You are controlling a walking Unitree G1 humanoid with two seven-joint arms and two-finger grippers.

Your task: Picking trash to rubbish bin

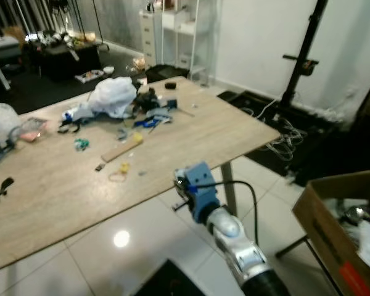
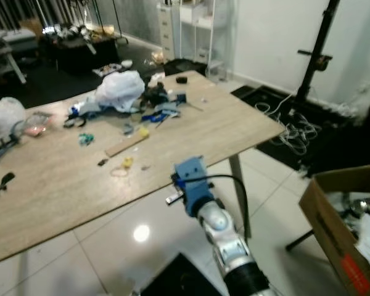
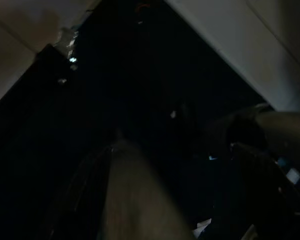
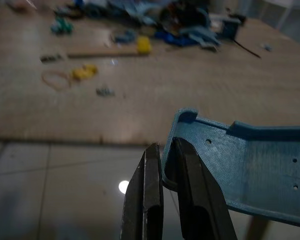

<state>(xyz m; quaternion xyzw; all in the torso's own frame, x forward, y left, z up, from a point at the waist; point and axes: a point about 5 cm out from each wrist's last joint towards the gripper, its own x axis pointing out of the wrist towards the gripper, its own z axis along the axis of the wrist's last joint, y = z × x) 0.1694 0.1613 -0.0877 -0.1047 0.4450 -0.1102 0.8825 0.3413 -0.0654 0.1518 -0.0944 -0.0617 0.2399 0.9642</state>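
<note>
Right pincer [image 4: 162,165] — clamped on blue plastic part [image 4: 250,165]

Clutter lies on the table [image 1: 191,139]; a box [image 1: 333,231] stands to its right.

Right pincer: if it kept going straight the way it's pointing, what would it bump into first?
Probably the wooden table's near edge; the right pincer, clamped on a blue plastic part, aims toward it. Depth is unclear.
</note>
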